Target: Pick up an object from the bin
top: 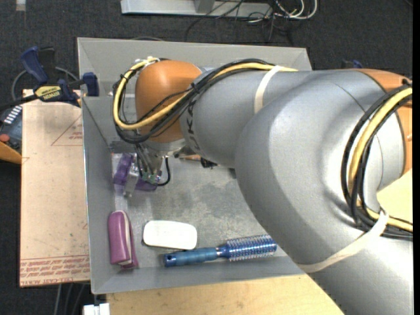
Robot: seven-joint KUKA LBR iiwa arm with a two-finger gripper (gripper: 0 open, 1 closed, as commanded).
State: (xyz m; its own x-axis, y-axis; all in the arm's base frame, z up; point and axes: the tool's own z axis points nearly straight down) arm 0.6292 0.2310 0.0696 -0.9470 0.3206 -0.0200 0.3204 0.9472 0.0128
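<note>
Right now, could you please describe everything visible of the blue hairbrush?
The blue hairbrush is a slim round brush, plastic by its look, with a smooth blue handle and a cylindrical head ringed with bristles. It lies flat in the bin along the near wall, handle to the view's left and head to the right. Its handle end lies just below a white oval bar; whether they touch is unclear.

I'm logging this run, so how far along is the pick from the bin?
Done: the arm is in the bin, with the tool low by the left wall, right against a purple see-through thing. In hand: a grasp there, though I can't tell if it is gripped. Left: nothing looks lifted yet. The mauve oblong case, white oval block and blue brush lie along the near side.
</note>
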